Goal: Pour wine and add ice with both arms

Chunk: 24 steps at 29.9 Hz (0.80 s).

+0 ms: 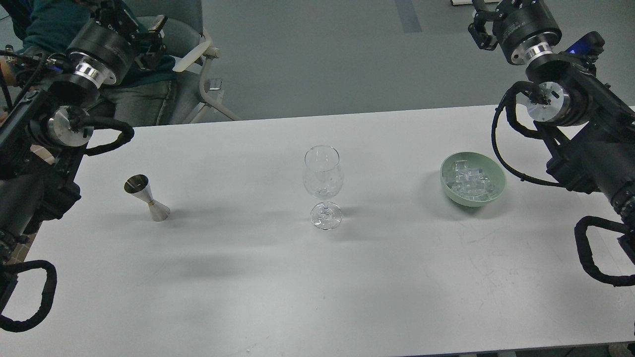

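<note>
An empty clear wine glass (323, 173) stands upright at the middle of the white table (317, 287). A steel jigger (147, 198) stands to its left. A pale green bowl (497, 171) to the right holds several clear ice cubes (469, 181). My left gripper (130, 25) is raised at the top left, beyond the table's far edge and far from the jigger. My right gripper (483, 27) is raised at the top right, behind the bowl and partly cut off by the frame. Neither holds anything that I can see; their fingers are too dark to tell apart.
A seated person (54, 20) on a grey office chair (196, 49) is behind the table's far left corner, close to my left gripper. Grey floor lies beyond the far edge. Looped black cables hang from both arms at the table's sides.
</note>
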Tool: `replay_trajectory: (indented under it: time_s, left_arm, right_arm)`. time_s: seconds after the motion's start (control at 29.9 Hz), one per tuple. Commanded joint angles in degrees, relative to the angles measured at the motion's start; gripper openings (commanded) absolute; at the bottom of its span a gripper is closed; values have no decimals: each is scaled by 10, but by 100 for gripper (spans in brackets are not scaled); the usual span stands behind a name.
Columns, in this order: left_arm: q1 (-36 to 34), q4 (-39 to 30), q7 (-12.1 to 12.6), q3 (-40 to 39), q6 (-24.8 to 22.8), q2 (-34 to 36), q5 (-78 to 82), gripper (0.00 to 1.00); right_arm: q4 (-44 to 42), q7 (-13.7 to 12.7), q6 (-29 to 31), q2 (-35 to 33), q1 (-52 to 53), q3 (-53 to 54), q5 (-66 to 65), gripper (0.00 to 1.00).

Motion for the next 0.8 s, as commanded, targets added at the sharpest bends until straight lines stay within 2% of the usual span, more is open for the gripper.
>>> replay_trajectory:
  time_s: [0.0,0.13,0.54,0.77]
  left_arm:
    - [0,-8,-12,1,2,-3,-1,99]
    - [0,-9,15,2,2,-4,0,98]
    - [1,-15,14,2,3,-1,0,98]
    - [8,-55,16,2,8,23,-1,98]
  right_arm:
    - [0,0,0,2,1,0,0,100]
    - [0,0,-1,1,1,0,0,100]
    - [0,0,-4,2,2,-2,-1,100]
    - [1,0,-4,4,2,-3,-1,100]
